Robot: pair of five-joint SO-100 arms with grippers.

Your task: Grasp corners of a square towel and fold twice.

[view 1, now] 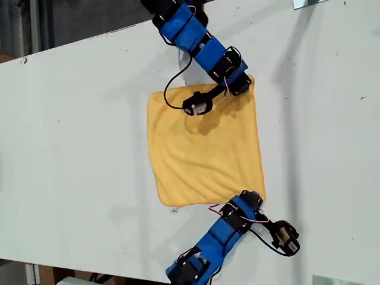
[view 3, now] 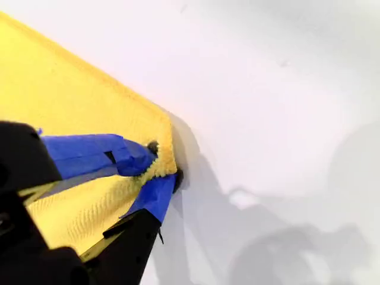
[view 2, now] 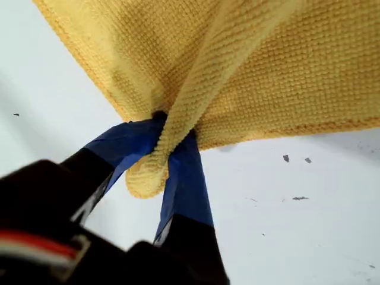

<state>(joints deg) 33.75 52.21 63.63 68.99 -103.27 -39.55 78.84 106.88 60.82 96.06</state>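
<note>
My first claw (view 2: 163,155) and second claw (view 3: 155,169) each pinch a towel (view 1: 205,142) corner.

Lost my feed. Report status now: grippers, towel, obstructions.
My first gripper shut on a towel corner. My second gripper shut on another corner. Towel spread flat on the table, unfolded. Nothing in the way.

Yellow-orange towel (view 1: 205,148), white table (view 1: 77,130), blue-and-black arms.

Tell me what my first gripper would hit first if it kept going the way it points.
Your first gripper is shut on a towel corner; straight ahead lies more of that towel, though how high it hangs is unclear.
</note>
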